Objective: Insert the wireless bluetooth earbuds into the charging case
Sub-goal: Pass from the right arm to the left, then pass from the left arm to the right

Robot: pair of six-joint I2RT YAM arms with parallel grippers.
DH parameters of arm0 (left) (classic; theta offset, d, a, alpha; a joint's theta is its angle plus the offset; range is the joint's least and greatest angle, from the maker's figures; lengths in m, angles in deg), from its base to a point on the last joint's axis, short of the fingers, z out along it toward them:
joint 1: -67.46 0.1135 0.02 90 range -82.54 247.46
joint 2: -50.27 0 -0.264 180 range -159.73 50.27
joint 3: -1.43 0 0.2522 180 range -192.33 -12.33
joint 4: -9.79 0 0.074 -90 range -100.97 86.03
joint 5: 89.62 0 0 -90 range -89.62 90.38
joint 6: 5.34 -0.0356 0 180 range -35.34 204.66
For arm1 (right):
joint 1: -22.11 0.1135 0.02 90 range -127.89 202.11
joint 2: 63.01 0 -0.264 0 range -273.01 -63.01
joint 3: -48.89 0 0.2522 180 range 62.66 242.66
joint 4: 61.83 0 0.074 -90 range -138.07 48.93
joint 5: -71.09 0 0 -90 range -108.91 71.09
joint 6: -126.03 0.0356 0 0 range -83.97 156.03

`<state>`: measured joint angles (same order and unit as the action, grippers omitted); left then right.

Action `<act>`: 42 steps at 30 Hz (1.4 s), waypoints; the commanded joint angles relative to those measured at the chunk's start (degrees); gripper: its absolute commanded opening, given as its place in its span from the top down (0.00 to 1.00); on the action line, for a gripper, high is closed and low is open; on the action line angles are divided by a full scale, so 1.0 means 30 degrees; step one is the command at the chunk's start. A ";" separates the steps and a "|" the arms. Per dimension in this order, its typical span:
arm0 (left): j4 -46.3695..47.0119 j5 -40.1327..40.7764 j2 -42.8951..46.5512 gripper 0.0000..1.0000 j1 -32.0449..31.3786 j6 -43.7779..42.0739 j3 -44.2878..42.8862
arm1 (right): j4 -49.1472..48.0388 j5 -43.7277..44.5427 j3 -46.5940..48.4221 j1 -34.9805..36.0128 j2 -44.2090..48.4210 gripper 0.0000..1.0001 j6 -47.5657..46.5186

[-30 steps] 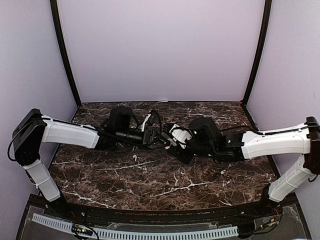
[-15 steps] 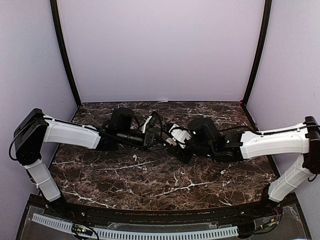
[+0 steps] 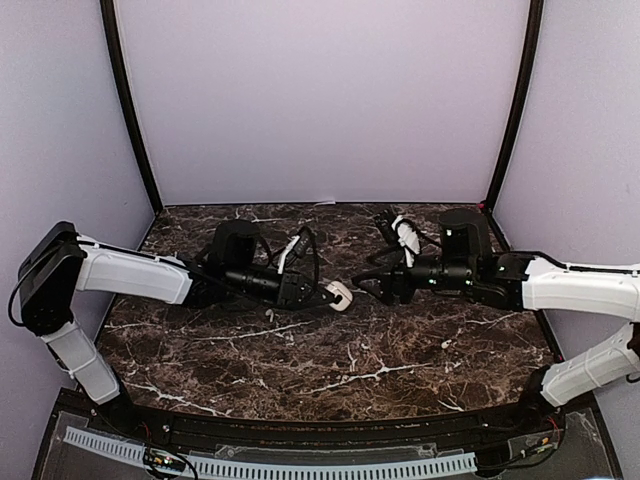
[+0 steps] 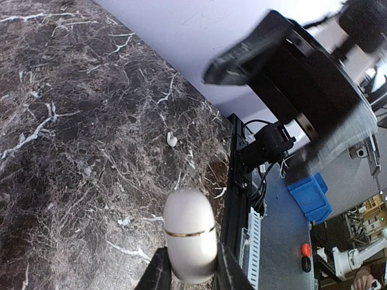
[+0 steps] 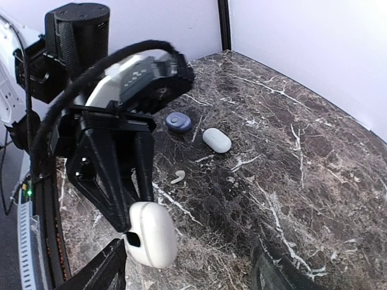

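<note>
1. White plastic with a thin gold seam, the charging case (image 4: 189,232) is clamped in the left gripper (image 4: 189,273) over the middle of the worktop (image 4: 72,121). It is probably held end-out so the other arm can reach it, and its lid looks shut.
2. The right gripper (image 3: 372,284) faces the charging case a little apart, jaws spread and empty, likely free to fetch a bud.
3. The wireless bluetooth earbuds (image 5: 177,177) are not yet in. One lies left of centre, and another earbud (image 4: 172,139) lies toward the right edge. Both are tiny, pale, curved pebbles.
</note>
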<state>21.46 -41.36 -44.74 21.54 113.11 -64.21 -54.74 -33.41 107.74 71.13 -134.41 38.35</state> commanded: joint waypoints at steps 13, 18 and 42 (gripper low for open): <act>0.2413 -0.3730 0.2356 0.82 -0.0077 -0.5104 0.1122 | -0.1235 -1.1420 0.0722 -0.1383 -0.2114 0.48 0.1778; 0.2615 -0.4056 0.2221 0.82 -0.0077 -0.4854 0.0986 | -0.1015 -1.1627 0.1003 -0.1371 -0.2424 0.53 0.1490; 0.2072 -0.4035 0.1142 0.44 -0.0106 -0.4315 0.0495 | -0.0799 -1.1884 0.1530 -0.1367 -0.2862 0.89 0.1327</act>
<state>27.58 -53.09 -40.60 21.54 100.17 -61.74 -56.12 -68.86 110.80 67.00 -143.17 42.42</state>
